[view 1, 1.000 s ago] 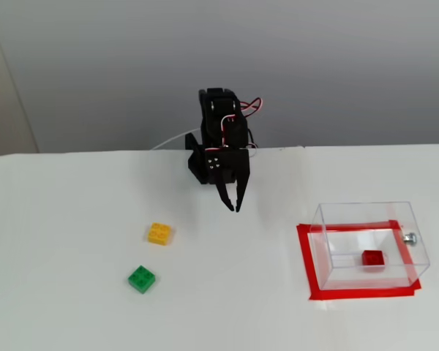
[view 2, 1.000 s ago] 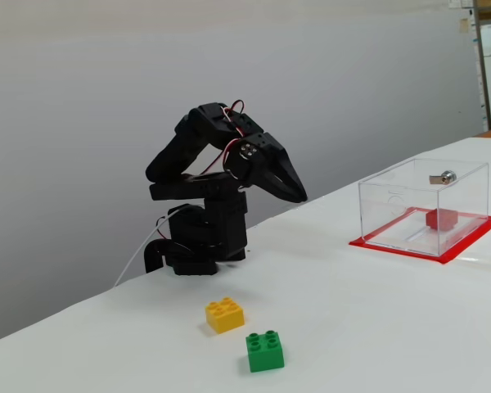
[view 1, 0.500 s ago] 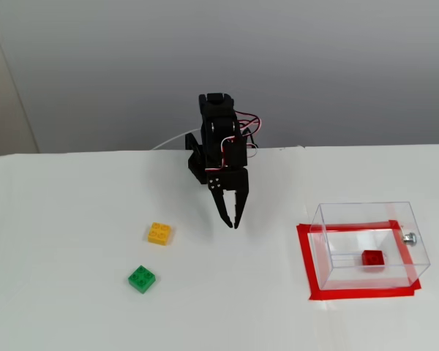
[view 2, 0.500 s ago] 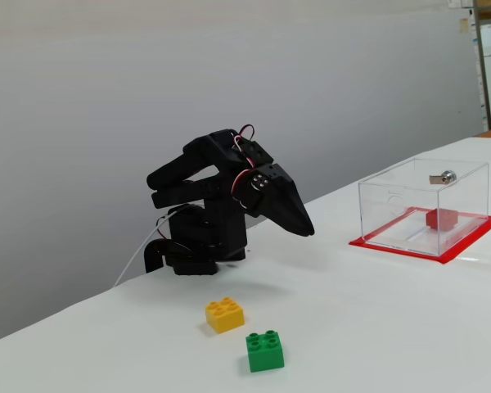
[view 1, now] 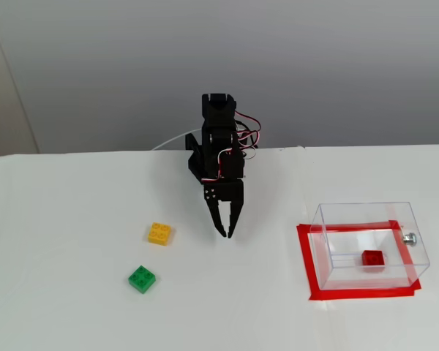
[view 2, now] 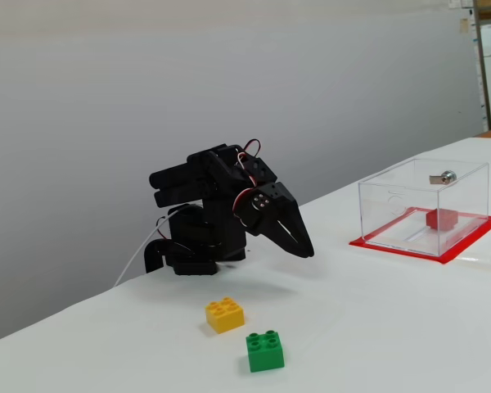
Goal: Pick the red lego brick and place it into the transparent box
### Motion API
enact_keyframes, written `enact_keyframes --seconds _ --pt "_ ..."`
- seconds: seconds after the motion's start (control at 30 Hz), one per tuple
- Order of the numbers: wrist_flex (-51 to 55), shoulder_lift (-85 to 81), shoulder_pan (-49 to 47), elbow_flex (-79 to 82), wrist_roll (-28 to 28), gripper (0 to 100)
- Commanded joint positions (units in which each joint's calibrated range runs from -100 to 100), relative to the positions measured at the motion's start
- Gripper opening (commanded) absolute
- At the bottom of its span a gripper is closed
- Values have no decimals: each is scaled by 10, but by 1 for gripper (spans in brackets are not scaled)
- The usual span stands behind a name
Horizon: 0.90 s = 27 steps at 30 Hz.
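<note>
Since the earlier frames the black two-finger gripper (view 1: 225, 235) (view 2: 307, 250) had swung down and forward from its folded pose near the base, its tip now lower and pointing at the white table (view 1: 73, 219) (view 2: 409, 327); the bricks and the box had not shifted. Its jaws were parted only by a narrow slit at the tip and gripped nothing. It hung above bare tabletop, between the bricks and the box in both fixed views, touching neither.

The small glossy red lego brick (view 1: 373, 258) (view 2: 442, 219) lay on the floor of the clear plastic rectangular transparent box (view 1: 351, 216) (view 2: 393, 192), studs up, apart from the walls. The box stood on a rectangle of red tape (view 1: 305, 256) (view 2: 454, 252), with a small metal knob (view 1: 409, 238) (view 2: 446, 176) on one side.

A small yellow studded plastic brick (view 1: 159, 233) (view 2: 225, 314) and a small green studded plastic brick (view 1: 142, 278) (view 2: 265, 350) sat near each other on the table, not touching, well apart from the box
</note>
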Motion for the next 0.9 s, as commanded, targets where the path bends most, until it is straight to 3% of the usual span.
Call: enact_keyframes --seconds 0.0,0.7,0.87 --pt "-7 -6 -4 12 -2 1" --pt "2 -6 -48 8 -2 1" --pt "58 -6 -48 -8 -2 1"
